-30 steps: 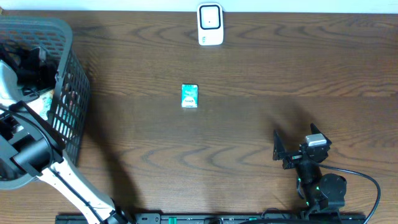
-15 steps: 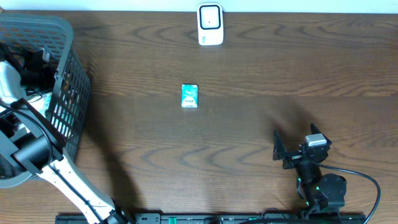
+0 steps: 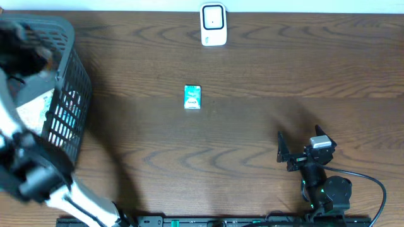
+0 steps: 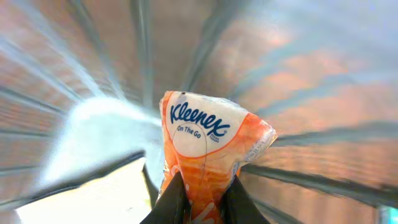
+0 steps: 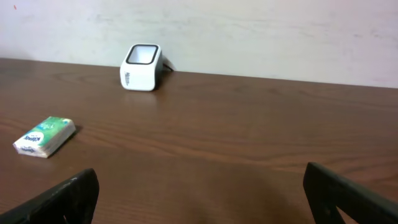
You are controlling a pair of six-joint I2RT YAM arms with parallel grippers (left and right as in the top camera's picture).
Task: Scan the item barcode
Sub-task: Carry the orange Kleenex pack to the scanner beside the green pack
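The left gripper (image 4: 202, 196) is clenched on the lower end of an orange Kleenex pack (image 4: 208, 137), inside the grey mesh basket (image 3: 66, 94) at the bench's (image 3: 252, 75) left edge. The pack is probably light and soft: tissues in thin glossy film that buckles under a pinch and may slide. The film already bunches where the jaws squeeze it, so a hold across the full body would likely sit firmer than this narrow end grip. Where the barcode is printed I cannot tell.

Only the left wrist view shows the pack and the grip; overhead, that arm is a blur over the basket and the pack cannot be picked out. The overhead view alone gives the layout: the white scanner (image 3: 213, 25) at the far edge, well apart from the basket, with a green tissue pack (image 3: 192, 97) lying between. The right wrist view shows the right gripper (image 5: 199, 183) spread wide and empty, low over the bench
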